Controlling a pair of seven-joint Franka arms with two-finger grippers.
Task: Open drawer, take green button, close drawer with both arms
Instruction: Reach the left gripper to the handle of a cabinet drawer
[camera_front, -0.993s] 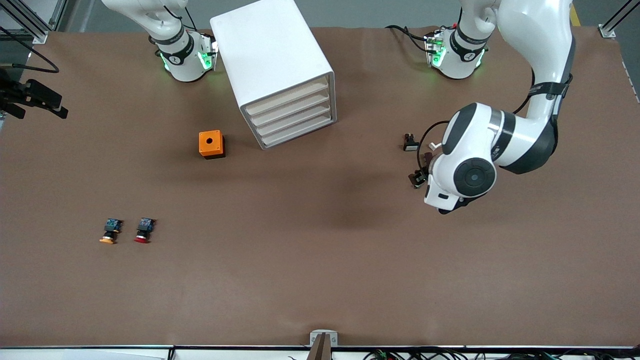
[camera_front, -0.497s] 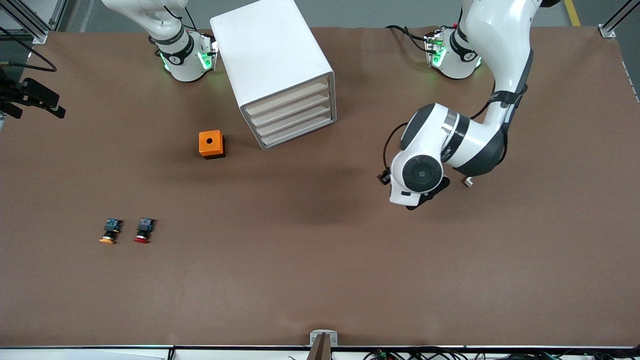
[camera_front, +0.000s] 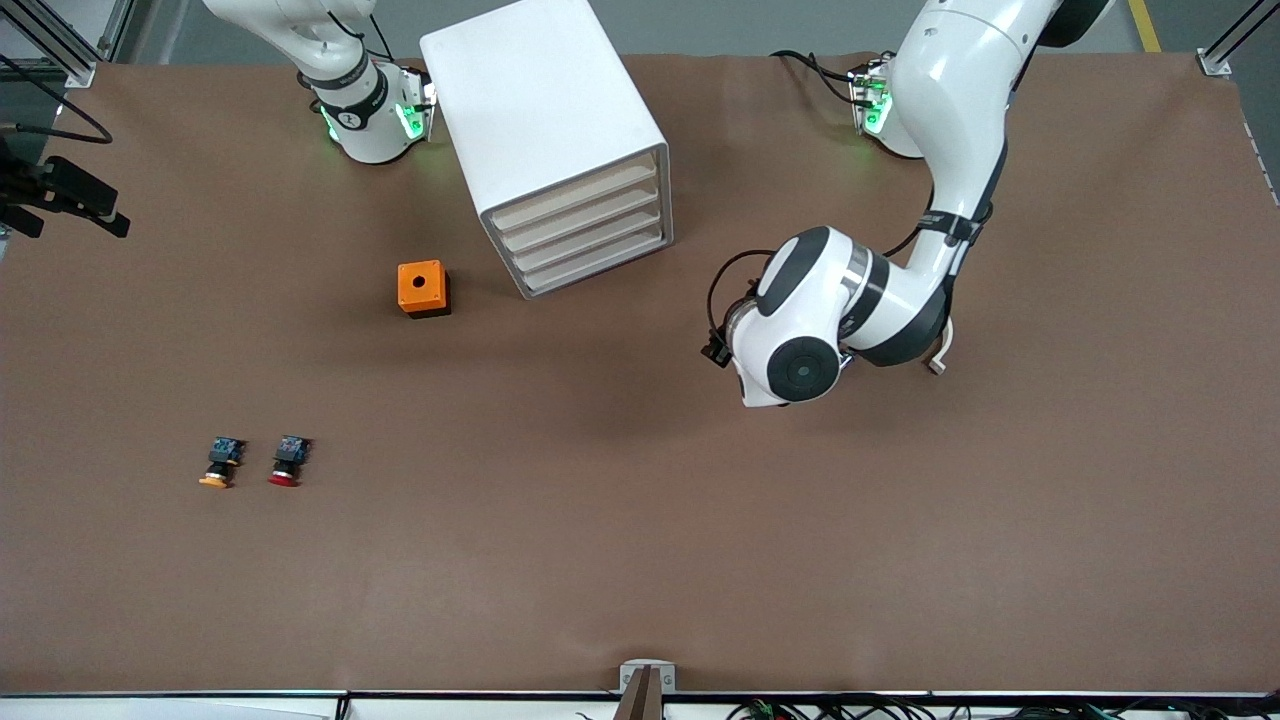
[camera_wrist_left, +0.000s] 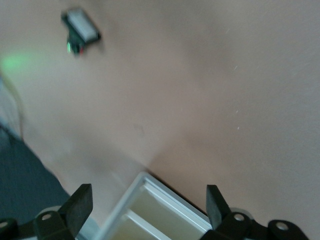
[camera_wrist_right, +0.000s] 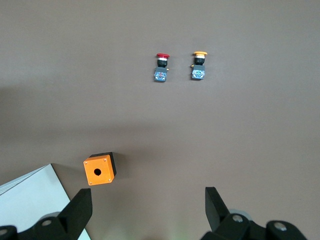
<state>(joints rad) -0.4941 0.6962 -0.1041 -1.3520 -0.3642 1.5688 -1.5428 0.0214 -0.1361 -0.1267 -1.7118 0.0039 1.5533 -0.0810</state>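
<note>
Step in hand, by my read: the approach to open the drawer (camera_front: 598, 270), the lowest of four slim cream-fronted drawers in the big white boxy cabinet (camera_front: 540, 120) at upper centre of the front view. All four fronts sit flush, so nothing is open yet. The green-capped button is not visible anywhere; presumably it is inside the shut drawer.

The left hand (camera_wrist_left: 145, 200) of the glossy white jointed left arm (camera_front: 850, 300) hangs over bare brown tabletop (camera_front: 640, 520) at centre right of the front view, beside the cabinet's drawer face and apart from it. Its black fingers (camera_wrist_left: 77, 205) stand spread, gripping nothing; the left wrist view shows a cabinet corner between them. The right hand (camera_wrist_right: 145, 205) waits over the tabletop at the far left of the front view, fingers also apart and empty.

Next move likely calls for dropping the left hand to the lowest front and hooking its edge, not the three above.

Count:
- one cabinet, four drawers
- two arms
- one orange square box with a round hole (camera_front: 423, 288)
- two loose push buttons at lower left of the front view: one orange-capped button (camera_front: 220, 462) and one red-capped button (camera_front: 289, 460)
</note>
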